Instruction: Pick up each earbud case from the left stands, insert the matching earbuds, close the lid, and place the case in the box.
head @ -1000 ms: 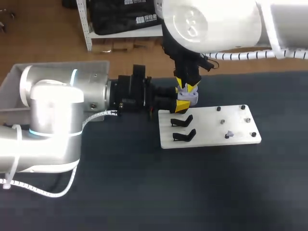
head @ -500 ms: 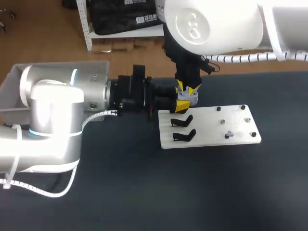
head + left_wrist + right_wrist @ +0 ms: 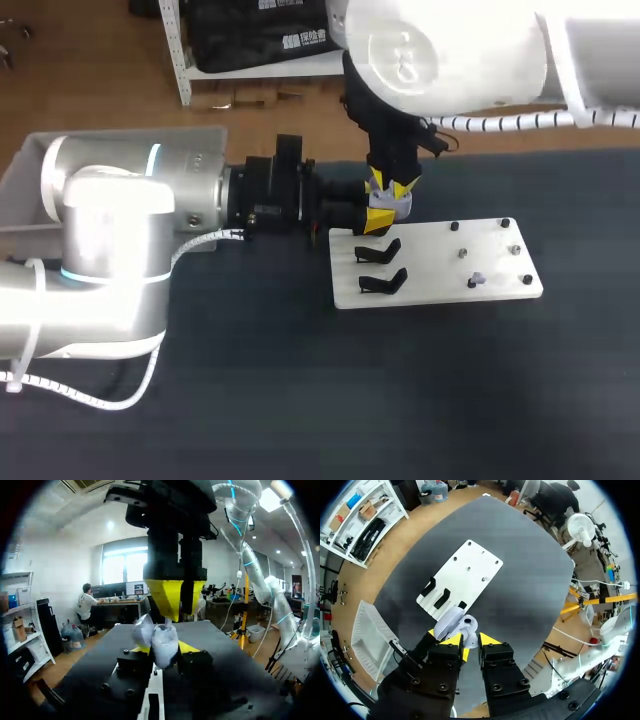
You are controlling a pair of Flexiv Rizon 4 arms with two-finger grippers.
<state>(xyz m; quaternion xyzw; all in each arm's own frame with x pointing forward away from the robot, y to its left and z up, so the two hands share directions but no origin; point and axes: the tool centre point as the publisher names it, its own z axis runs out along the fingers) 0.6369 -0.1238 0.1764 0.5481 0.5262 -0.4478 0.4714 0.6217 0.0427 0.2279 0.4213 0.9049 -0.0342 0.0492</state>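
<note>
My left gripper (image 3: 370,213) reaches in level from the left and is shut on a lavender earbud case (image 3: 386,205), just past the white board's (image 3: 440,262) far left corner. In the left wrist view the case (image 3: 161,641) sits upright between my yellow tips (image 3: 165,649), its lid open. My right gripper (image 3: 390,186) hangs straight above it, its tips close together on a small pale earbud (image 3: 168,622) at the case's mouth. The right wrist view shows the case (image 3: 454,624) just ahead of my right gripper (image 3: 470,641). Another lavender earbud (image 3: 478,280) lies on the board.
Two black stands (image 3: 380,266) on the board's left side hold nothing. Small dark pegs (image 3: 505,224) dot its right half. A grey box (image 3: 30,195) sits at the table's far left, behind my left arm. Dark tabletop (image 3: 400,390) stretches in front of the board.
My right arm has shifted a little to the right above the case. The left arm and the case have stayed where they were.
</note>
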